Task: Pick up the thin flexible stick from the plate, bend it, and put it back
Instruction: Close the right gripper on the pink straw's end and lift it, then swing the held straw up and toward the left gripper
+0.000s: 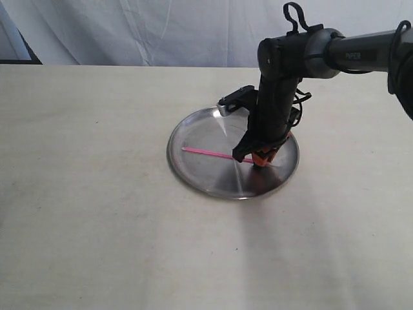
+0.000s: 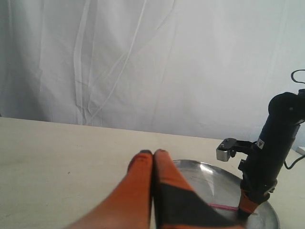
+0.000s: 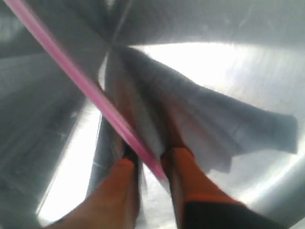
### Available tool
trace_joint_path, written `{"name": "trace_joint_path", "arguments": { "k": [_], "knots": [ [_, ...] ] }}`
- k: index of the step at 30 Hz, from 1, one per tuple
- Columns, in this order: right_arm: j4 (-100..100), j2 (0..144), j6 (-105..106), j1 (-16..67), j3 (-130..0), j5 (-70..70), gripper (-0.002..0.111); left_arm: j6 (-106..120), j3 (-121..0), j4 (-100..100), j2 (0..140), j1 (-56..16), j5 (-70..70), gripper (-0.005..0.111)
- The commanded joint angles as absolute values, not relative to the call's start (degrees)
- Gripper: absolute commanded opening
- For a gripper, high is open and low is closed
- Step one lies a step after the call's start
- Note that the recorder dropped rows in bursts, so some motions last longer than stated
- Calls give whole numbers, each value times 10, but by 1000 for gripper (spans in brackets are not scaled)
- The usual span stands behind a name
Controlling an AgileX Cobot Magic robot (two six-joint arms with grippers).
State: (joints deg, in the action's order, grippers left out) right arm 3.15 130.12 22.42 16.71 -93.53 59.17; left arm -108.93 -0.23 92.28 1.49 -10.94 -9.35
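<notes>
- The right gripper (image 1: 261, 159) straddles one end of the thin flexible stick (image 1: 206, 153), jaws narrowly apart.
- The stick's length runs leftward across the plate (image 1: 200, 179).
- The left gripper (image 2: 152, 155), jaws together, is farther off.

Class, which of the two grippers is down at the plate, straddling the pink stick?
The right gripper: its orange fingertips sit low over the plate, one each side of the stick. The left gripper is shut, empty, away from the stick.

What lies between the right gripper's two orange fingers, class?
The thin flexible stick passes between them, with the plate behind it, as the right wrist view shows.
</notes>
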Motion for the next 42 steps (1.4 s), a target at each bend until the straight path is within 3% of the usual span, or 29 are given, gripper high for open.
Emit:
{"name": "trace_joint_path", "arguments": {
  "k": [1,8,11,30,42],
  "knots": [
    [29,1306,219,167,-905,571,9,-1089,0,925,14,-115,-91,0],
    [33,1306,203,167,-893,561,6,-1089,0,925,14,-115,-91,0],
    [40,1296,203,167,-893,561,-1,-1089,0,925,14,-115,-93,0],
    [98,1183,206,167,-888,575,-1,-1089,0,925,14,-115,-93,0],
    [313,1027,307,168,-716,534,-1,-1089,0,925,14,-115,-93,0]
  ]
}}
